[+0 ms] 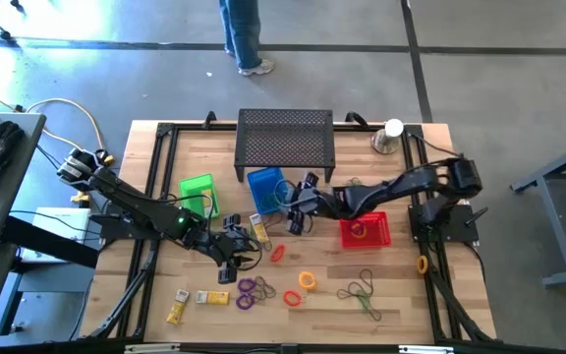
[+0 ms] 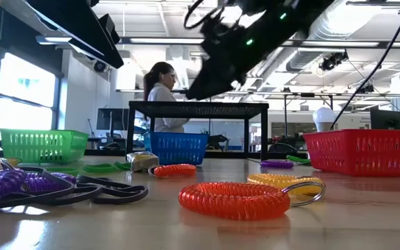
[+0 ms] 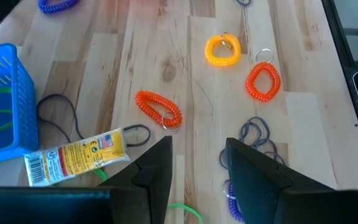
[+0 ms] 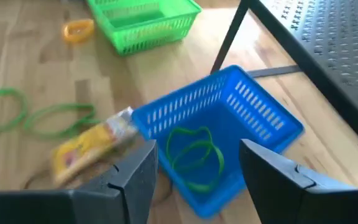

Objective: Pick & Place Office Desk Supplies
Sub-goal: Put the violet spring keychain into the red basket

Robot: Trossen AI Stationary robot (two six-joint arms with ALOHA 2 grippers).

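Observation:
My right gripper (image 1: 298,202) hangs open just above the blue basket (image 4: 229,134), which holds a green loop (image 4: 194,158); nothing is between its fingers. A yellow packet (image 4: 95,146) lies on the table against the basket's side. My left gripper (image 1: 232,251) stands open over the table's middle, near the same packet (image 3: 76,155), a red coil (image 3: 159,109) and purple loops (image 3: 253,134); it holds nothing. A yellow coil (image 3: 222,50) and an orange coil (image 3: 263,81) lie flat farther off. More packets (image 1: 195,300) lie at the near left.
A green basket (image 1: 198,192) sits left of the blue one and a red basket (image 1: 365,231) to its right. The black perforated stand (image 1: 285,138) and a silver cup with a white ball (image 1: 389,136) stand at the far edge. A person (image 2: 160,90) stands beyond the table.

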